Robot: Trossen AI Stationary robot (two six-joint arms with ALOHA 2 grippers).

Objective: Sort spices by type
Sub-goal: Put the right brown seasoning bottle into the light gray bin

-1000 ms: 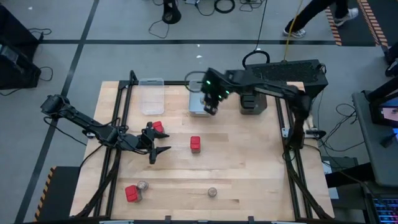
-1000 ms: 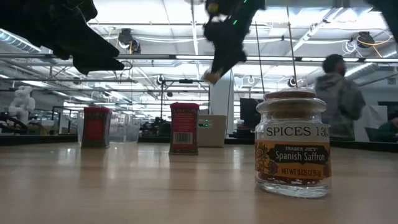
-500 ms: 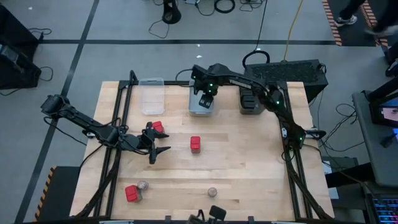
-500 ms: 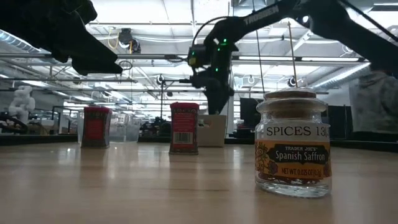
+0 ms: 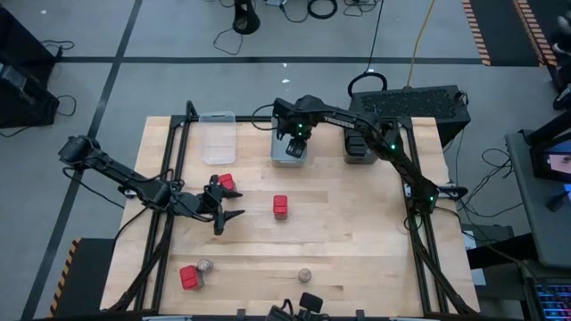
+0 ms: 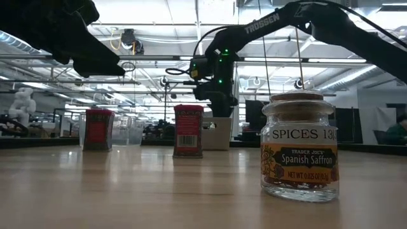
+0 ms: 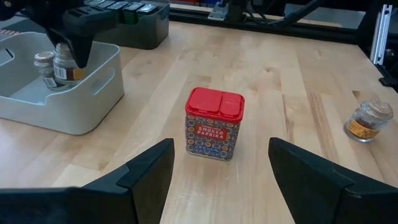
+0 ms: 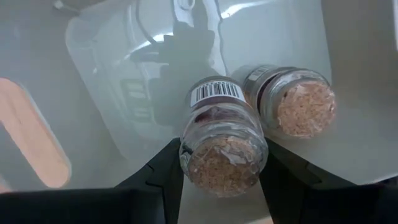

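The right hand [image 8: 217, 180] was closed on a small jar [image 8: 222, 140], low inside the grey bin [image 5: 287, 152] just beside another jar [image 8: 292, 102]; if released w/ tilt it could knock that one over; left hand [image 7: 217, 171] waited open nr a red tin [image 7: 213, 123].

Red tins [image 5: 280, 206], cork-topped jars [image 5: 304, 275] scattered (two jars [image 8: 224, 149] binned)

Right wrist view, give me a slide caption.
Right end effector holds a jar inside the grey bin, beside another jar.
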